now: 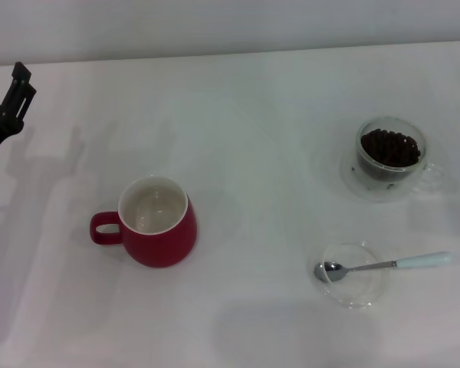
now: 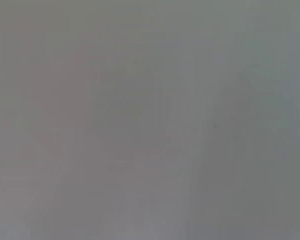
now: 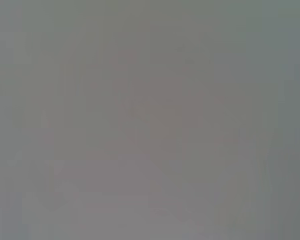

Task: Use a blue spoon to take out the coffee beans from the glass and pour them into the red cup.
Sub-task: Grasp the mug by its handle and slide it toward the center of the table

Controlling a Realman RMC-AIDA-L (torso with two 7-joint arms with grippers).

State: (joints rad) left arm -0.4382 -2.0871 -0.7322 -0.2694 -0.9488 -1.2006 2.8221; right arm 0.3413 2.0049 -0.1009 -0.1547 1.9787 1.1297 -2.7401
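Head view shows a white bench (image 1: 238, 100) with the red cup (image 1: 159, 222) as the anchor for everything else. It stands upright, loop handle pointing toward the robot's left, its cream inside bare of beans as far as I can see.

Well apart from the cup, toward the robot's right and farther back, stands the glass (image 1: 389, 157), upright, with the coffee beans (image 1: 389, 147) heaped dark inside it. Its clear handle points away from the cup.

Also to the right of the cup, but nearer the robot, sits a shallow clear saucer (image 1: 348, 275). The spoon (image 1: 383, 265) lies across it: the metal bowl rests in the saucer on the side toward the cup, and the pale handle runs out over the rim away from the cup, onto or just above the bench.

Far to the left of the cup and farther back, at the picture's edge, the left claw (image 1: 15, 88) hangs dark above the bench, touching nothing; I cannot tell whether it is open or closed. The right claw is nowhere in sight. Both wrist views show only plain grey.
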